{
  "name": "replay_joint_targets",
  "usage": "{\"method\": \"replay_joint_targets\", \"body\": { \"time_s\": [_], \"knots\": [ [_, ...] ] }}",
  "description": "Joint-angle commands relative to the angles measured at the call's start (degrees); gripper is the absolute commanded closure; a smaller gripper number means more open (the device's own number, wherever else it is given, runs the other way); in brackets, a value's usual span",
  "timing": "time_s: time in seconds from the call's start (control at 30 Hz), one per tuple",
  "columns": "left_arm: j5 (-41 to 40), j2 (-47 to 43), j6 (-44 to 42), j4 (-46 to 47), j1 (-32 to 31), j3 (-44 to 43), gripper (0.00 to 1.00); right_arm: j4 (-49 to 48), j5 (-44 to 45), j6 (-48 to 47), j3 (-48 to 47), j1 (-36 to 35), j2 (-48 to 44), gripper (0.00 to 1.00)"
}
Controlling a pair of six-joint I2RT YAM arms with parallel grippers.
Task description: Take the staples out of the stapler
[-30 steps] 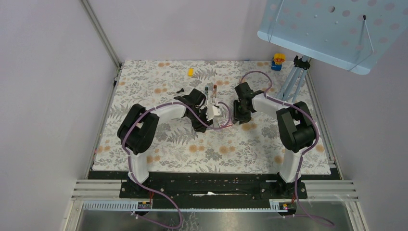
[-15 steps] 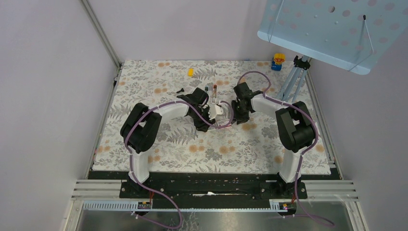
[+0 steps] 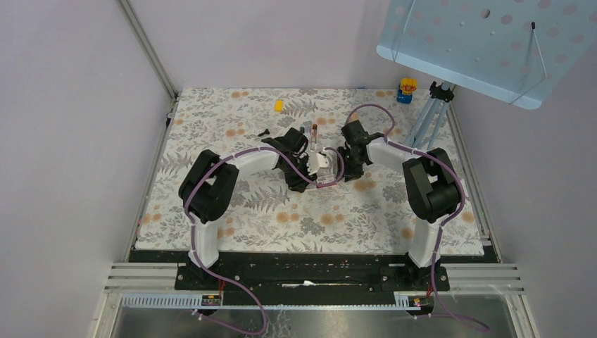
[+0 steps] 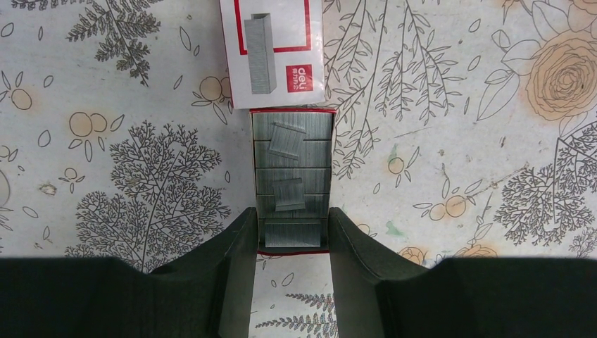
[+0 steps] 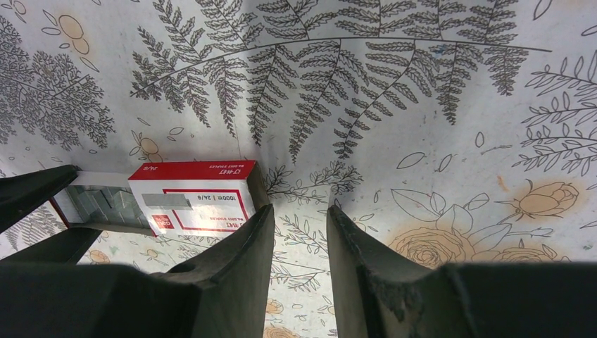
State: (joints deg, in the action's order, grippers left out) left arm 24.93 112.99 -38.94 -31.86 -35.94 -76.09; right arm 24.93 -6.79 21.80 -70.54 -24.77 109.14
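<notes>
The staple box (image 4: pixel 271 53) reads "deli", "1000" and "24/6".

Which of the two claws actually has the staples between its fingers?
The left gripper: its fingers sit against both sides of the staple tray. The right gripper has only bare mat between its fingers, the box sleeve beside it.

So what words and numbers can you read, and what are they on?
"deli": on the box, left wrist view.
"1000" and "24/6": on the box's side, right wrist view, printed upside down.
"24/6": again on the box's red strip, same view.
Small print by "deli" and on the side: too small to read.
No other readable text in any view.
</notes>
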Motion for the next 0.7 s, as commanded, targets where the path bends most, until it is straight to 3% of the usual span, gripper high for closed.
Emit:
{"method": "replay_joint_targets", "body": {
  "time_s": [0.0, 0.67],
  "knots": [
    [-3.72, 4.67, -0.66, -3.07, -0.2, 0.85, 0.64, 0.21, -0.11, -1.28, -1.07, -0.76, 1.07, 0.59],
    [-6.56, 4.79, -2.24, -2.61, 0.7, -0.71, 0.65, 1.79, 3.96, -0.73, -2.82, -0.78, 1.58, 0.59]
  ]
}}
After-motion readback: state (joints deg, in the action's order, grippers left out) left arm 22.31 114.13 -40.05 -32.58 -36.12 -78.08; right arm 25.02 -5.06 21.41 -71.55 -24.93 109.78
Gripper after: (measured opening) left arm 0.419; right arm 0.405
